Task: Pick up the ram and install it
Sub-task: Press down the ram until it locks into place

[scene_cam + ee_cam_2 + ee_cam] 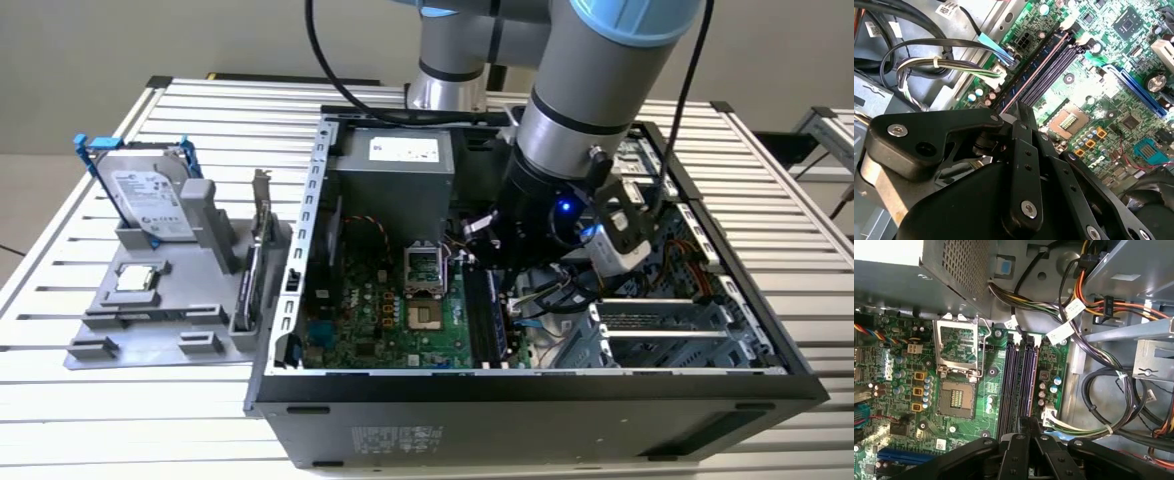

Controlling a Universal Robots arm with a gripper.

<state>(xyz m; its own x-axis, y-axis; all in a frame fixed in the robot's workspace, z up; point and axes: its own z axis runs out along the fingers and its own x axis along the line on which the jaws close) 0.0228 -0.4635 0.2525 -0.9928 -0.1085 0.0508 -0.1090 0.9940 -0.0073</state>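
Observation:
The ram (486, 315) is a long dark stick standing on edge in a memory slot of the motherboard (387, 320), inside the open computer case (534, 420). In the first wrist view I see only its thin top edge (1040, 69) (1028, 380), running along the row of slots. My gripper (491, 262) is down inside the case over one end of the ram. Its black fingers (1024, 150) come together at the ram's edge, shut on it, and their tips meet right at the slot (1029, 424).
A silver hard drive in a blue frame (140, 190) stands on a grey holder (160, 320) at the exterior view's left, next to a card with a metal bracket (260, 250). The CPU socket (956, 365), the power supply (400, 170) and cable bundles (1094, 390) crowd the slots.

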